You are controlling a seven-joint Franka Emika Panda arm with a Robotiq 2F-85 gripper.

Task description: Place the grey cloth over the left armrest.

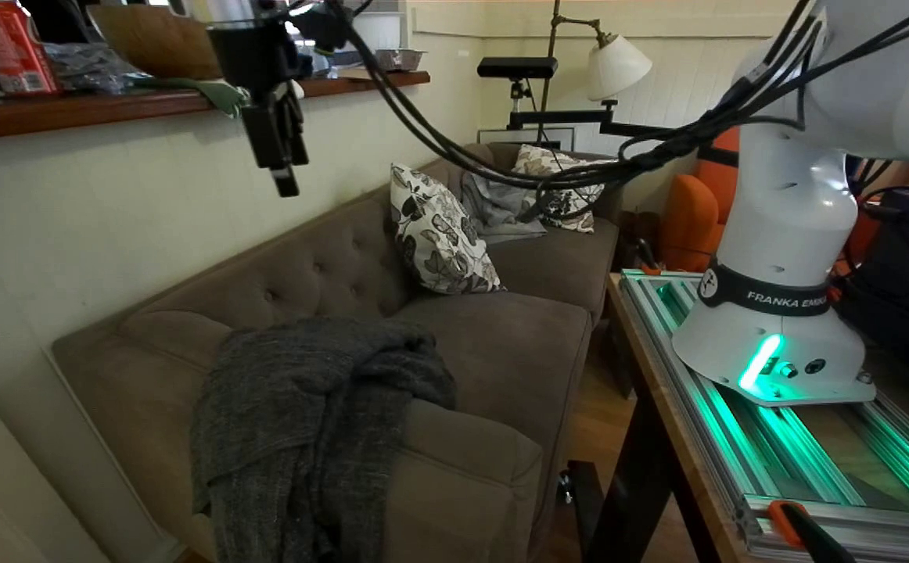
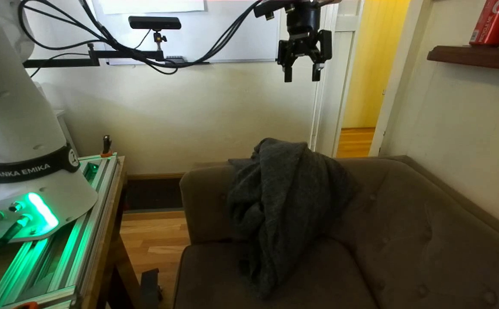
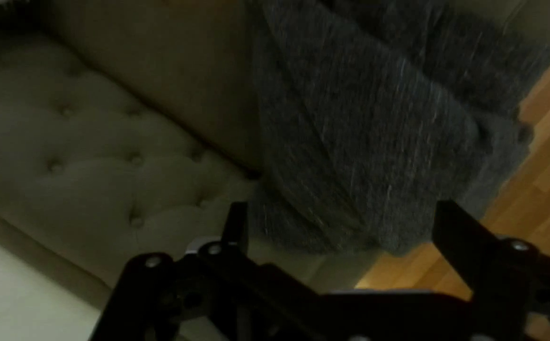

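The dark grey cloth (image 1: 298, 414) is draped in folds over the sofa's near armrest (image 1: 470, 469) in an exterior view. In an exterior view (image 2: 284, 197) it covers the middle of the armrest (image 2: 206, 197), and one end hangs down onto the seat. In the wrist view the cloth (image 3: 374, 132) fills the middle and upper right. Part of it hangs toward the wooden floor. My gripper is in both exterior views (image 1: 292, 172) (image 2: 302, 77), high above the cloth and apart from it. Its fingers are spread with nothing between them, as the wrist view (image 3: 341, 208) also shows.
Patterned pillows (image 1: 439, 234) and a lighter grey cloth (image 1: 497, 203) lie farther along the sofa. A wall shelf (image 1: 102, 109) beside the gripper holds a red can (image 1: 12, 47), a wooden bowl (image 1: 157, 39) and a green cloth. The robot's table (image 1: 658, 438) stands beside the sofa.
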